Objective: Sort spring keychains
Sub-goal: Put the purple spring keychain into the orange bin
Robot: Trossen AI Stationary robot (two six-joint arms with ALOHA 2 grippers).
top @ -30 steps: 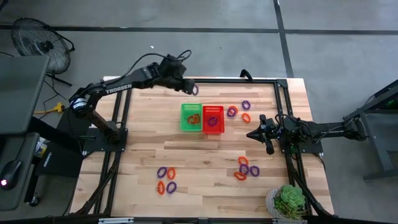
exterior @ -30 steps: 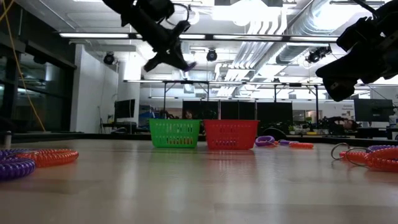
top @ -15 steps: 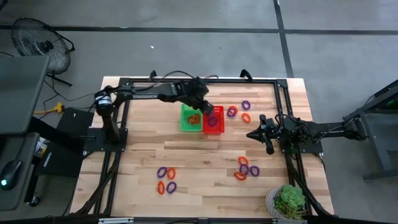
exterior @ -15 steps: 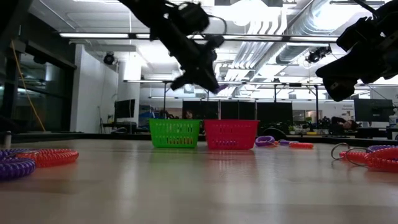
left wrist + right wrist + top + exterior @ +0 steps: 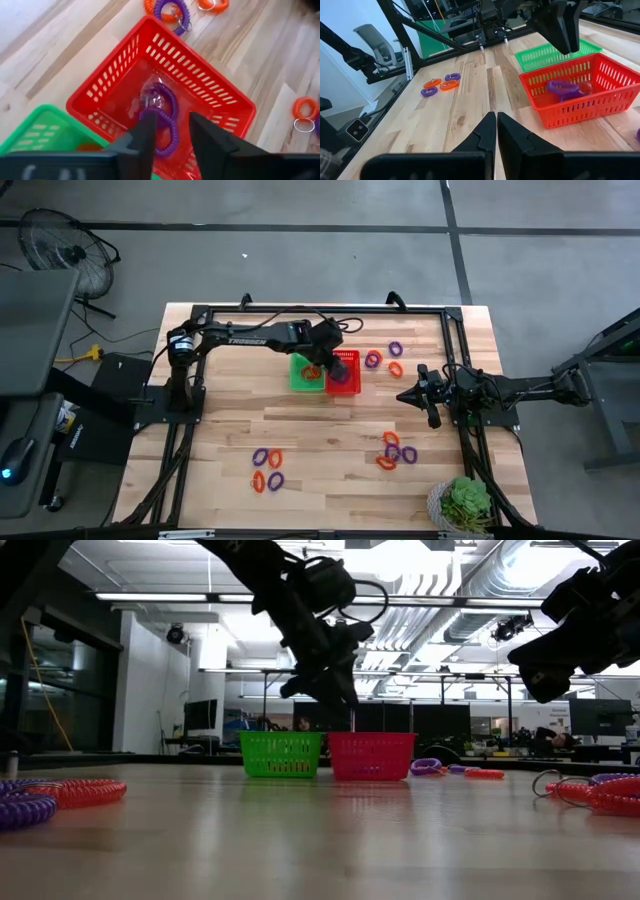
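the spring keychains are small coiled oval loops, some orange, some purple, a few with a metal ring. the left gripper (image 5: 167, 131) hangs over the red mesh basket (image 5: 347, 360), its fingers parted with nothing between them; two purple keychains (image 5: 161, 117) lie in that basket below it. the green mesh basket (image 5: 298, 373), touching the red one, holds an orange keychain (image 5: 311, 371). on the table (image 5: 320, 425), a group of four keychains (image 5: 267, 468) lies near the front left, four at the front right, and about four (image 5: 384, 358) just beyond the red basket. the right gripper (image 5: 404, 396) waits at the right side, clamped together and empty.
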